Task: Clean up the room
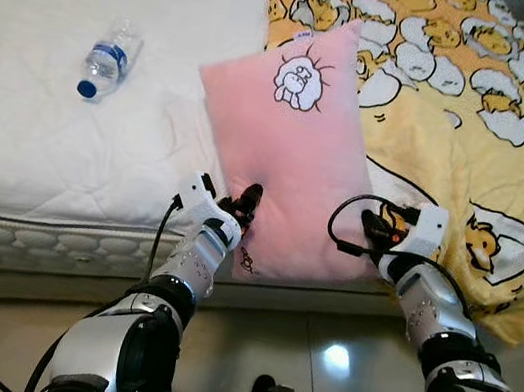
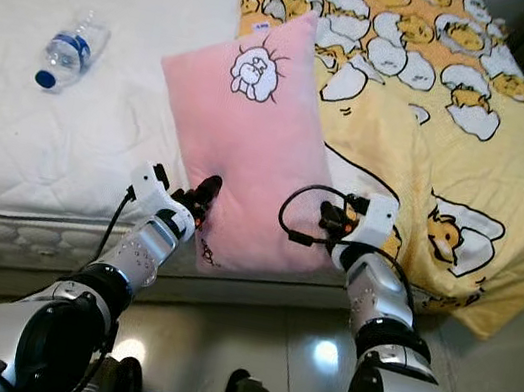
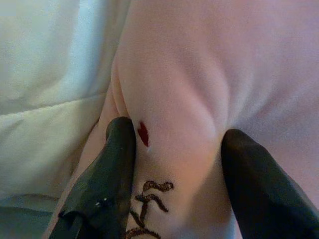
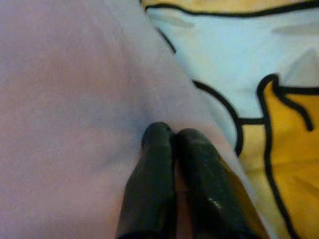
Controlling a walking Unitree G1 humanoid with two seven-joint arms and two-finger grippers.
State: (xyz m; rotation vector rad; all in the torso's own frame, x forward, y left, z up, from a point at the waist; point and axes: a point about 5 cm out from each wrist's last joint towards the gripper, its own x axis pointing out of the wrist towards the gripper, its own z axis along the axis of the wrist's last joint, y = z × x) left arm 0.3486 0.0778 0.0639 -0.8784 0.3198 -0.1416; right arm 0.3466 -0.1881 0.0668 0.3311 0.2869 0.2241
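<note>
A pink pillow with a cartoon sheep on it lies slanted across the bed, its near end over the mattress edge. My left gripper is at the pillow's near left corner. In the left wrist view this gripper has a bulging fold of the pillow pinched between its black fingers. My right gripper is at the near right edge. The right wrist view shows that gripper pressed shut, with a sliver of pink fabric between its tips.
A plastic water bottle with a blue cap lies on the white mattress to the left. A yellow cartoon blanket covers the bed's right side. Glossy floor tiles lie below the bed edge.
</note>
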